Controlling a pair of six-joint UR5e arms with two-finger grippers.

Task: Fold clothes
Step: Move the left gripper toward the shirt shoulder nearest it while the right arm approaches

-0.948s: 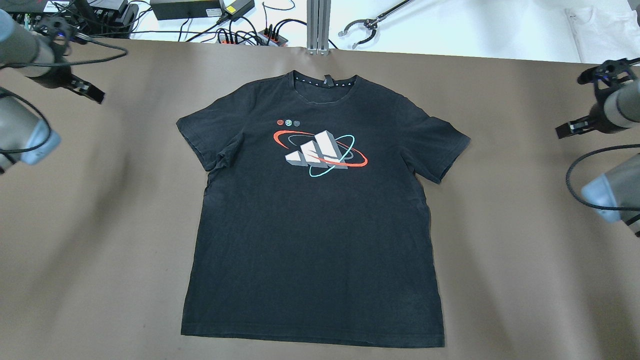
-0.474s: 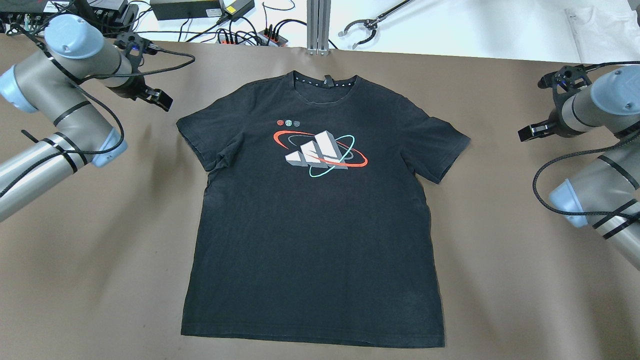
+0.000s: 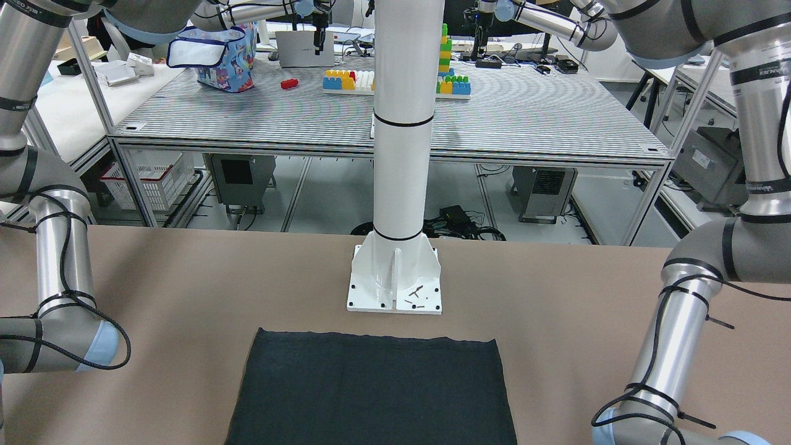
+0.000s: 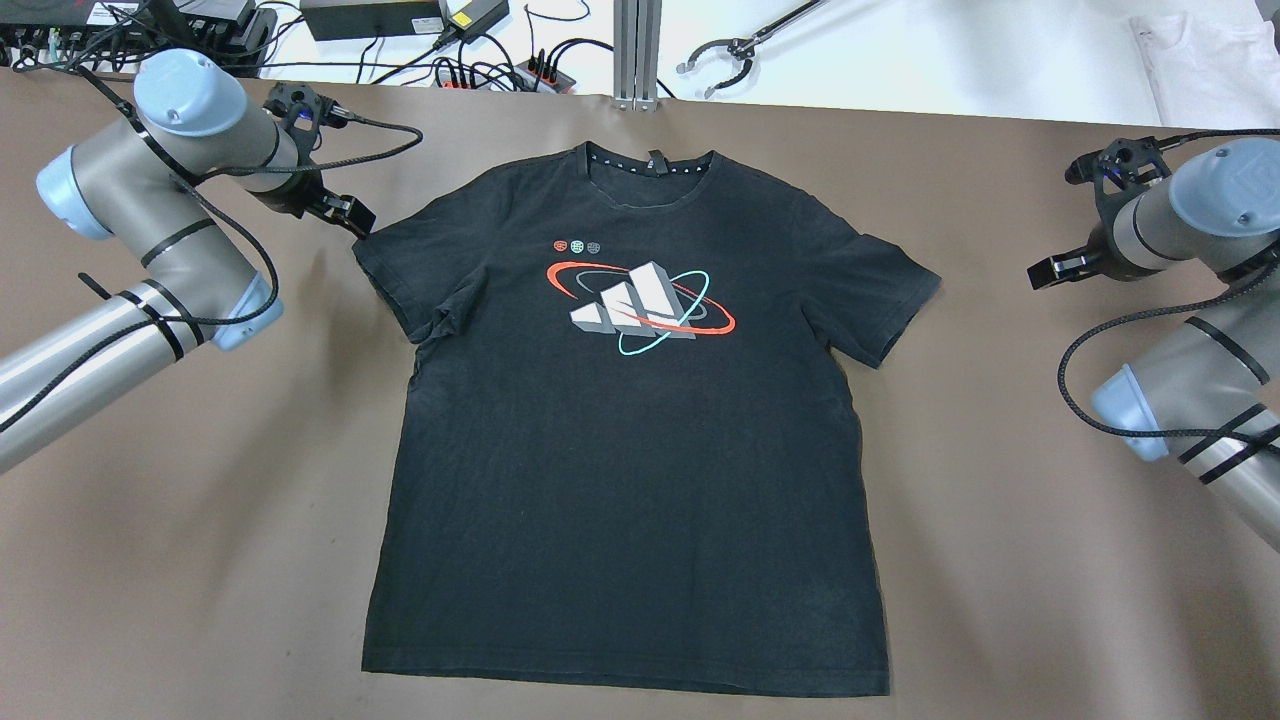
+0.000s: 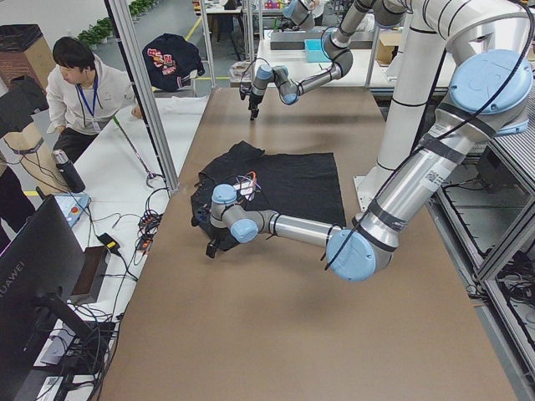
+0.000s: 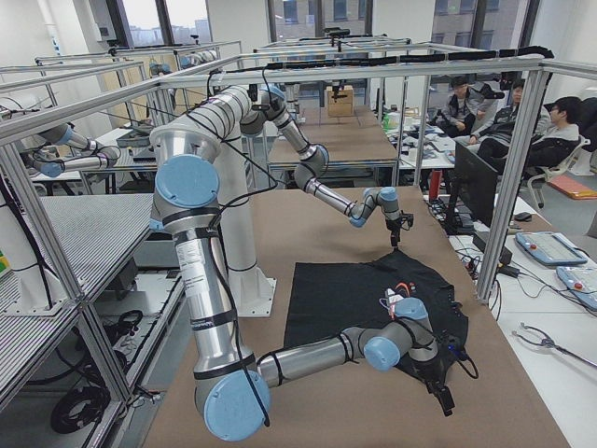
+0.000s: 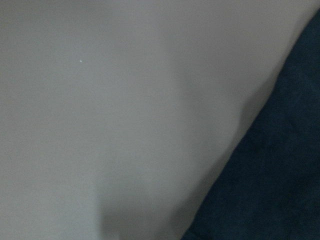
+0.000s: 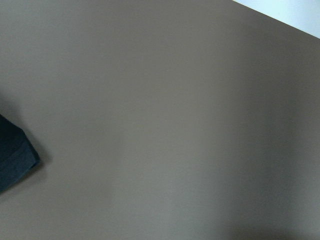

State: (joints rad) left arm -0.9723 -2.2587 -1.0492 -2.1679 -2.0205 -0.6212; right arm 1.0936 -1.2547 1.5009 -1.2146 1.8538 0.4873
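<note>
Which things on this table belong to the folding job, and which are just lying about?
Job: black T-shirt, spread flat; left gripper by its sleeve corner; right gripper, apart from the other sleeve.
Lying about: white pillar base plate; power strips; claw grabber tool; white garment.

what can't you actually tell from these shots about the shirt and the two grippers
- Overhead view: the left gripper is small and dark against the T-shirt sleeve; open or shut, touching or not, is unclear.
- Overhead view: the right gripper is open, but exactly how wide is unclear.
- Front-facing view: the bottom edge cuts off the T-shirt's collar, sleeves and print.
- Wrist views: blurred, no fingers in frame.
</note>
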